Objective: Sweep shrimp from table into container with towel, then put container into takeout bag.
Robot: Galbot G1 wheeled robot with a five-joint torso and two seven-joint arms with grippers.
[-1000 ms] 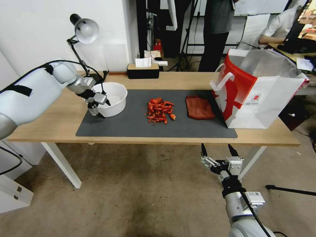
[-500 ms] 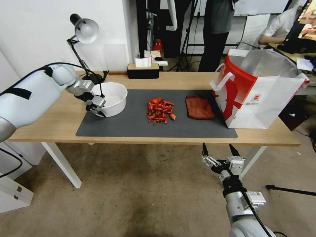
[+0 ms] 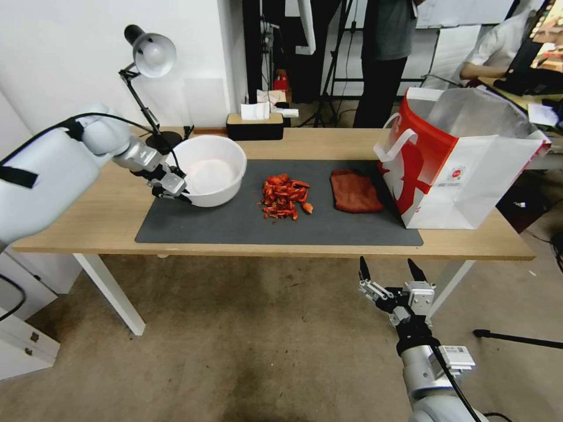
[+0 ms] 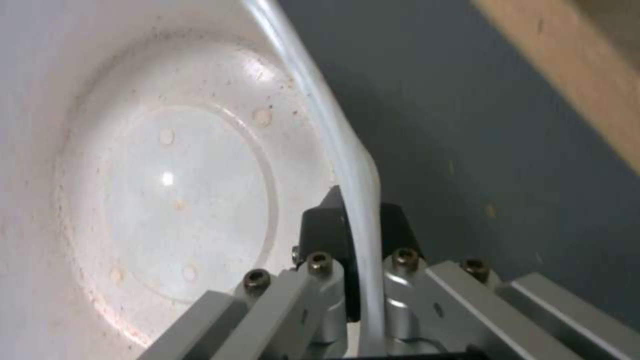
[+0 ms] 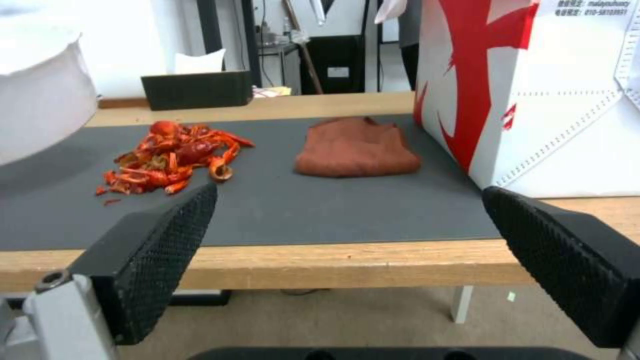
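The table (image 3: 328,143) has the takeout bag (image 3: 469,176) standing at its right end, and the container (image 3: 214,170) is tipped up at the left (left gripper (image 3: 176,189) pinching its rim). Towel (image 3: 355,190) and shrimp (image 3: 284,196) lie on the mat between them; right gripper (image 3: 392,271) is held spread wide in front of the table edge

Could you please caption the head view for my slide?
Left pincer tilts the white bowl by its rim away from the shrimp on the mat.

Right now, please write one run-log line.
left gripper: shut on container rim, tilted | right gripper: open, in front of table | shrimp, towel: on mat
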